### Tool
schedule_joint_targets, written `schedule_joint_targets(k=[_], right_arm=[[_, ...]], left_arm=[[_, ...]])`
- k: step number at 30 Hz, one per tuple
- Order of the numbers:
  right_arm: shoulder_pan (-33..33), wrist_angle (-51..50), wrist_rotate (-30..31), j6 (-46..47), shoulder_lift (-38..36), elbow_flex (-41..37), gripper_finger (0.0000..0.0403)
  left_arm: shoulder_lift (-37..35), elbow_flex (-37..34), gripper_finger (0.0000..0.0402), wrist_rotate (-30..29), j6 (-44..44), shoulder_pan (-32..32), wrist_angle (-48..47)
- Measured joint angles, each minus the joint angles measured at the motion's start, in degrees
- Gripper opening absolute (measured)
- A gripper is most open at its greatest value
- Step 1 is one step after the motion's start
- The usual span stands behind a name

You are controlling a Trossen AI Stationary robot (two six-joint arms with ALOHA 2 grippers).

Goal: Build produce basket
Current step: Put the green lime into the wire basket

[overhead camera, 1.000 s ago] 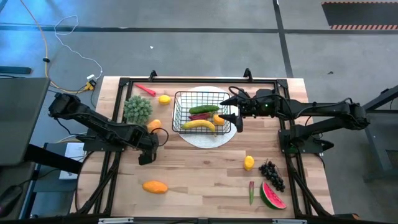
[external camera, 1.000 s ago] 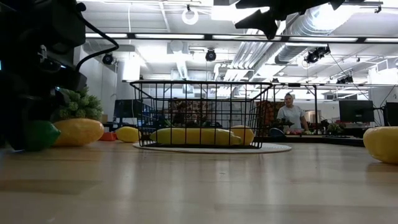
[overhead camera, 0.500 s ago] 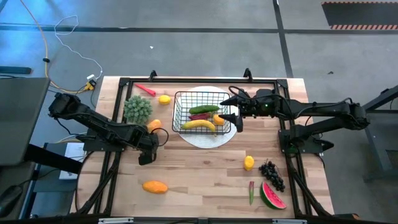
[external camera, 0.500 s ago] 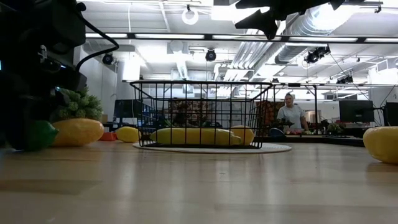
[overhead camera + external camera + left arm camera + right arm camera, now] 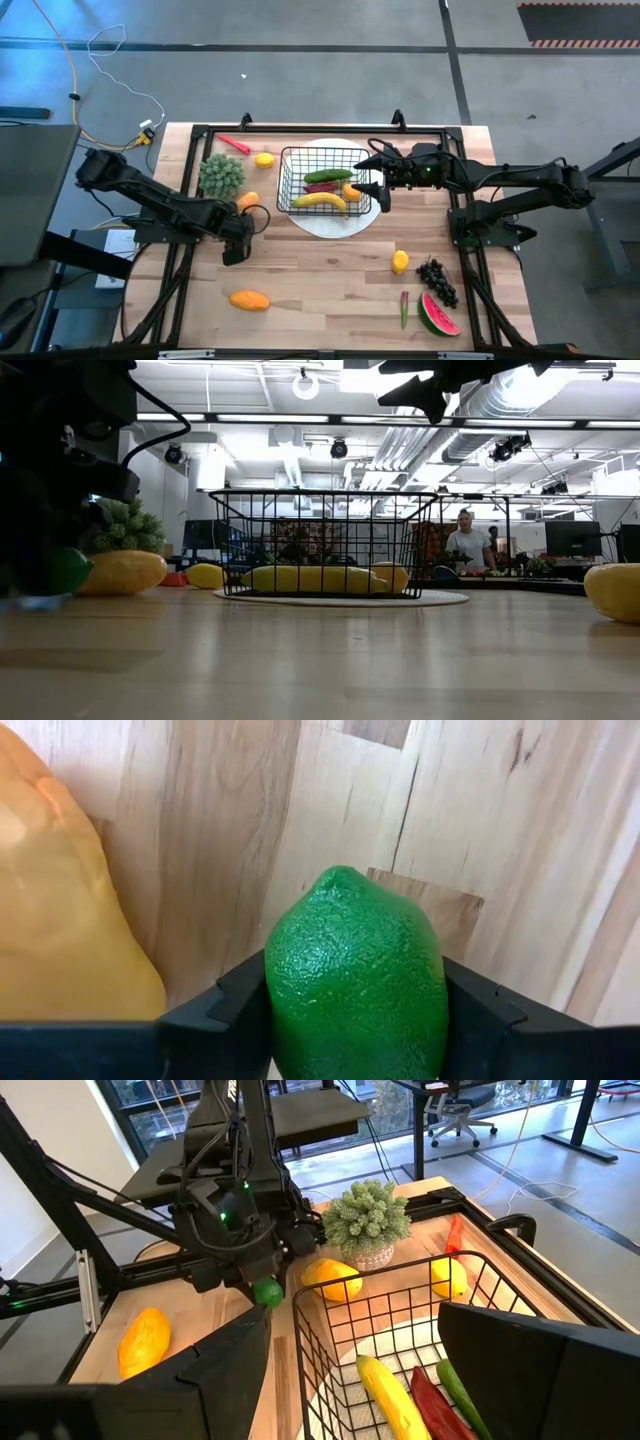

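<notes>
Closest to me at the table's left, the left gripper (image 5: 355, 1020) pinches a green lime (image 5: 357, 975) between its two dark fingers, down near the wood beside an orange mango (image 5: 60, 920). Farther in, the black wire basket (image 5: 325, 180) sits on a white plate (image 5: 340, 222), holding a banana (image 5: 320, 200) and cucumber (image 5: 327, 176). The right gripper (image 5: 378, 174) hangs by the basket's right side, fingers spread wide, gripping nothing.

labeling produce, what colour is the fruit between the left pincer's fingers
Bright green, a lime in the left pincer; clearest in the left wrist view.
</notes>
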Motion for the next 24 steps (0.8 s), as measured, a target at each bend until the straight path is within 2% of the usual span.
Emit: schedule_joint_targets(k=[7,15,18,24], right_arm=[[0.0,0.0,0.0,0.0,0.0,0.0,0.0271],[0.0,0.0,0.0,0.0,0.0,0.0,0.0271],[0.0,0.0,0.0,0.0,0.0,0.0,0.0271],[0.0,0.0,0.0,0.1,0.0,0.0,0.0271]], left_arm=[[-4.1,1.6,0.0189,0.0,0.7,0.0,-0.5],[-11.4,7.9,0.0189,-1.0,6.0,0.0,-0.9],[-14.3,11.6,0.0189,-4.6,9.1,0.0,-0.5],[-18.9,19.8,0.0189,-17.5,16.8,0.3,4.1]])
